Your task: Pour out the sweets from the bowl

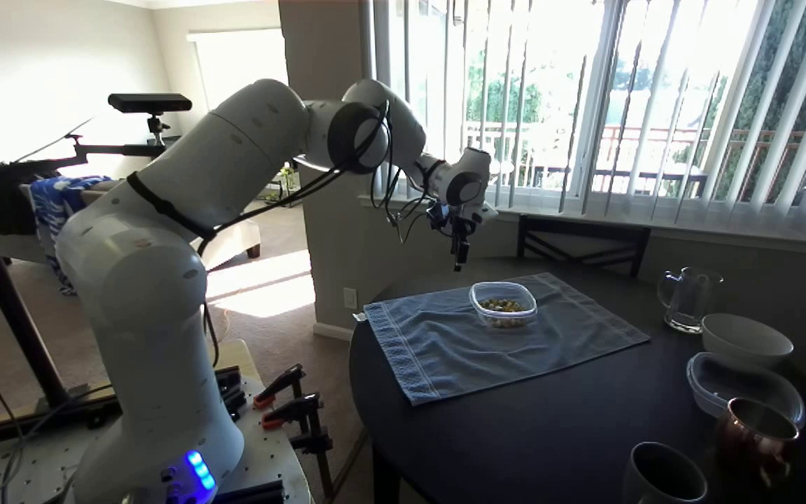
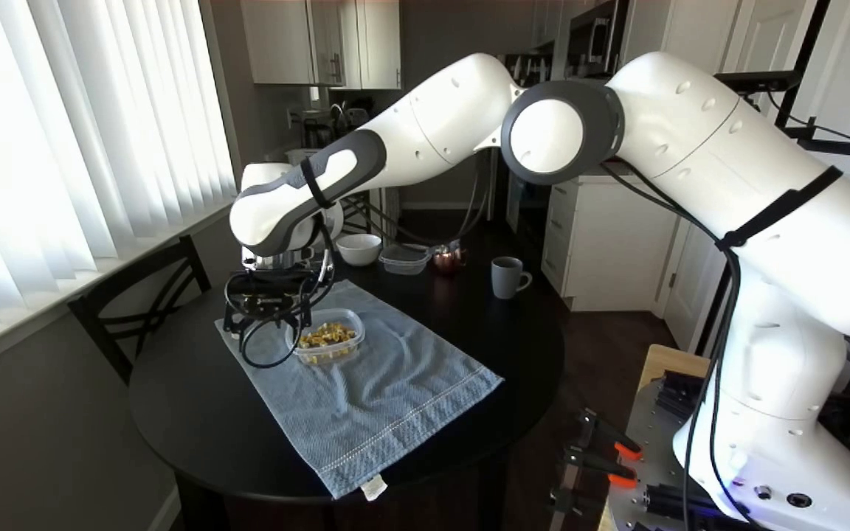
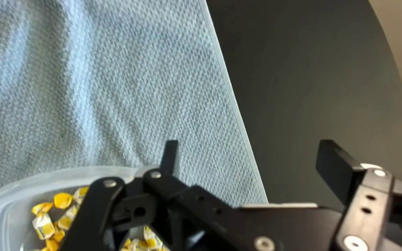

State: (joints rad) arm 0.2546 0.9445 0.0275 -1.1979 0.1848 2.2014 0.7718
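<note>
The bowl (image 1: 504,288) stands upright on the blue towel (image 1: 459,360), which covers part of the dark table (image 1: 543,434). The sweets (image 2: 327,336) lie inside the bowl. The gripper (image 3: 248,157) hangs above the table near the bowl; in an exterior view, a gap separates the fingertips from the rim.

Wrist view: the 2 fingers (image 3: 334,167) stand wide apart — towel and table show between them. The gripper's linkage hides part of the bowl and some sweets, and the lower edge of that view cuts both off.

In an exterior view, cables (image 2: 266,366) obscure the gripper, and 1 loop passes in front of the bowl's side. The grey mug (image 1: 667,472) is cut off below; the copper mug (image 1: 756,448) hides part of the plastic tub (image 1: 733,376).
</note>
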